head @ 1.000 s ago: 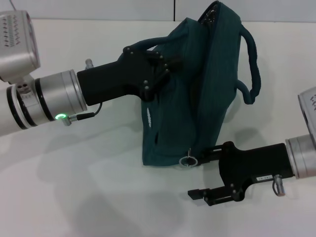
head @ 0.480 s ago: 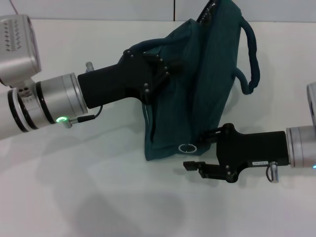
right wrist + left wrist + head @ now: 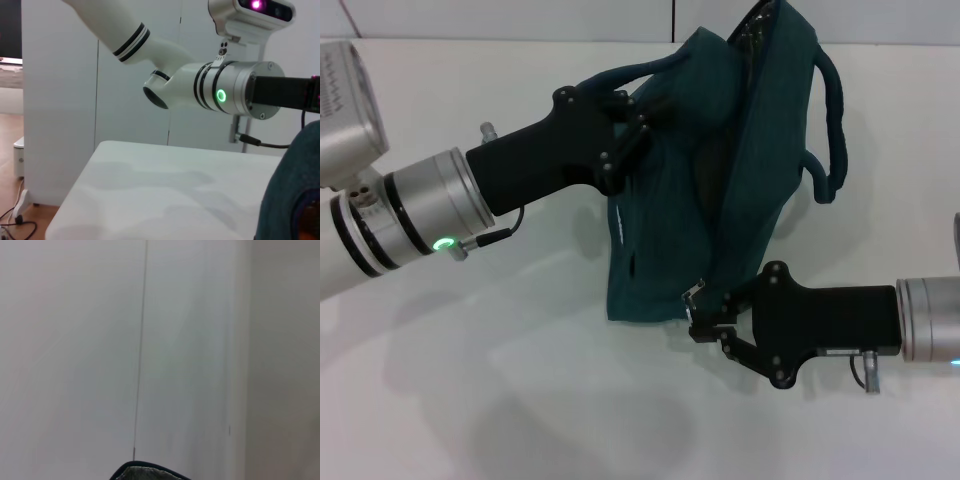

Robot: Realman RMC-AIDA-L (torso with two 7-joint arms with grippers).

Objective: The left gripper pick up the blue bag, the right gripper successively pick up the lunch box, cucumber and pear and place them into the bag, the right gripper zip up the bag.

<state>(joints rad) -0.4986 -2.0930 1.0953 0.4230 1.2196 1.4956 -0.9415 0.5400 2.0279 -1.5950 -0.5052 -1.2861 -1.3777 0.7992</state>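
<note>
Quick count: one blue bag (image 3: 705, 200) mid-frame, with two loop handles, one toward the upper left and one (image 3: 830, 120) on the right. Two end effectors: the left end effector (image 3: 620, 125) upper left, the right end effector (image 3: 705, 325) lower right. One white worktop (image 3: 520, 400) under it all.

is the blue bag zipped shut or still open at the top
Partly open: the blue bag shows a dark gap along its top. The right gripper is at the zipper pull; the left gripper holds the bag's side.
</note>
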